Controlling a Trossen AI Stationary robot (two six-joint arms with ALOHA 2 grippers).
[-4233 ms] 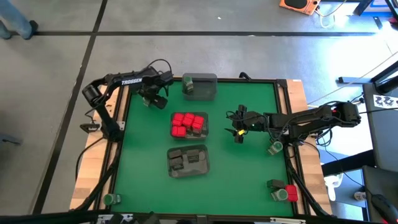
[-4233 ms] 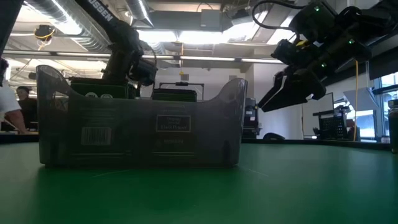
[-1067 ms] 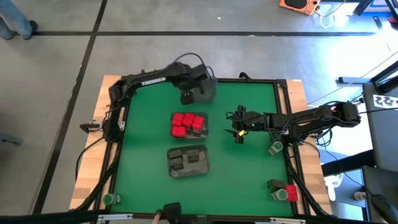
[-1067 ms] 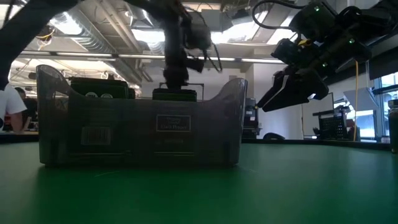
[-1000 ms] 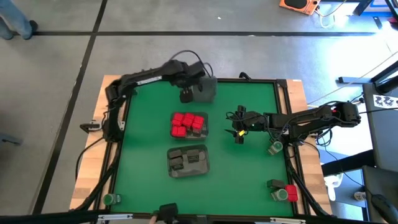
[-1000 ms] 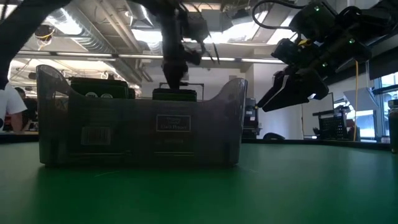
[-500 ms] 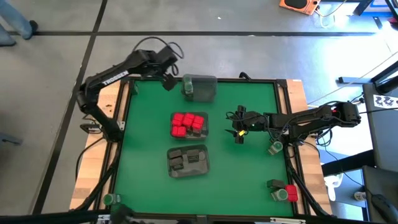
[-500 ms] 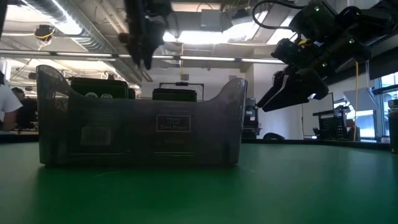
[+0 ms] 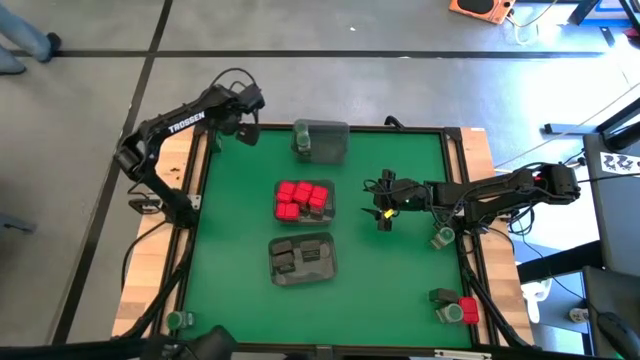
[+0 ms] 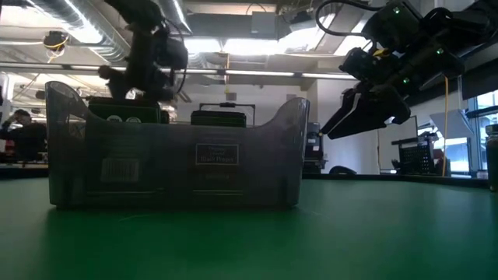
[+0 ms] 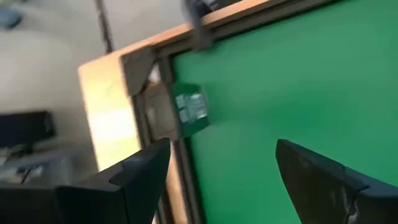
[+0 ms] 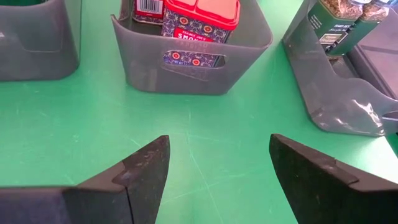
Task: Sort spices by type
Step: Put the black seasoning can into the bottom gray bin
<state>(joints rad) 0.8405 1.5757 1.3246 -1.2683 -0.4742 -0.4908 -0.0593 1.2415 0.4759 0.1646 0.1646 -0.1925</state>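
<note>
Three clear trays stand in a row down the table's middle. The far tray (image 9: 322, 140) holds two green-lidded jars (image 9: 303, 141), the middle tray (image 9: 304, 200) red boxes (image 12: 200, 20), and the near tray (image 9: 302, 258) dark blocks. My left gripper (image 9: 243, 134) hangs open over the table's far-left corner (image 11: 155, 74), with nothing between its fingers. My right gripper (image 9: 383, 212) stands open above the green mat to the right of the middle tray, facing it, also with nothing in it (image 12: 217, 142).
Loose spices stand near the right edge: a green-lidded jar (image 9: 443, 238), then a dark block (image 9: 443, 296), a red box (image 9: 467, 310) and a green jar (image 9: 450, 315) at the near right corner. Another green jar (image 9: 177, 320) stands at the near left corner. A wooden frame (image 9: 200, 170) borders the mat.
My left gripper has swung away from the far tray toward the table's left edge, ending over the far-left corner, and has rolled about its own pointing line. The jars in the far tray, hidden under it before, show again. My right gripper has kept still.
</note>
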